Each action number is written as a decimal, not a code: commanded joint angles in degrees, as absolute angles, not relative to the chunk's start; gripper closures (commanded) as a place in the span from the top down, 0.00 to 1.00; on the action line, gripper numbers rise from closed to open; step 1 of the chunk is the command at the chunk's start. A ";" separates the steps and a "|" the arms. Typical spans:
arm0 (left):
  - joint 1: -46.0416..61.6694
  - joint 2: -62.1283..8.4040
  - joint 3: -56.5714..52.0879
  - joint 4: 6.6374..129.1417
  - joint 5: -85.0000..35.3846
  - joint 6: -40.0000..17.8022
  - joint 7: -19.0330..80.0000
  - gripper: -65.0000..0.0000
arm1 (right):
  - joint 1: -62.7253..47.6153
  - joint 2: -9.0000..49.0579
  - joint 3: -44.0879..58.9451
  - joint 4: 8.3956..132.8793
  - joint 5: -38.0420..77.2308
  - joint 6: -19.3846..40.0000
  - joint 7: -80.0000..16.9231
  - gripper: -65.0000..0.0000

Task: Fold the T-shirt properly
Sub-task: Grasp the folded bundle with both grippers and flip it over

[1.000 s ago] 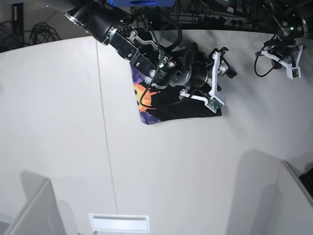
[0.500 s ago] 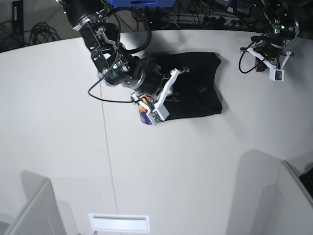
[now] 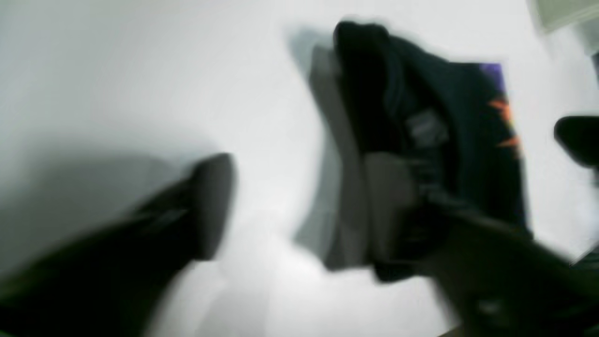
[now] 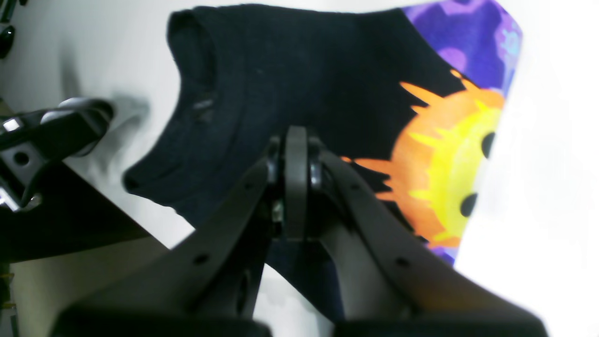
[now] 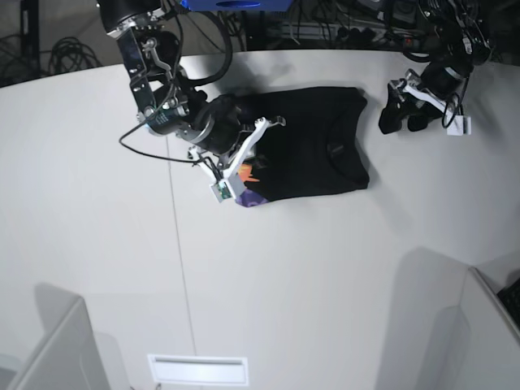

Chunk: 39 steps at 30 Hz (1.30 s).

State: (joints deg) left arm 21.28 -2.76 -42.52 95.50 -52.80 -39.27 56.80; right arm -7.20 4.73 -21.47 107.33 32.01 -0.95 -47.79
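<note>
T-shirt [image 5: 313, 142] folded flat on white bench [image 5: 309, 276]. Right gripper [image 4: 295, 154] above its printed edge, jaws closed, holding nothing. Left gripper [image 5: 404, 114] beside its collar end, jaws apart, empty.

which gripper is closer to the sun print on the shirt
Right. The right gripper is shut well above the T-shirt, beside the sun print; the left gripper is off the shirt's far collar end, over bare table.
</note>
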 commanded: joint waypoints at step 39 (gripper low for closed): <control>13.32 -0.57 -18.86 89.89 -51.12 -20.53 53.67 0.04 | -17.27 8.31 -8.84 108.62 32.75 -0.22 -35.65 0.00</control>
State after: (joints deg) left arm 13.80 -0.27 -18.83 88.90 -50.50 -20.49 54.22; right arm -17.45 8.27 -8.97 107.46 32.25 -0.82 -36.86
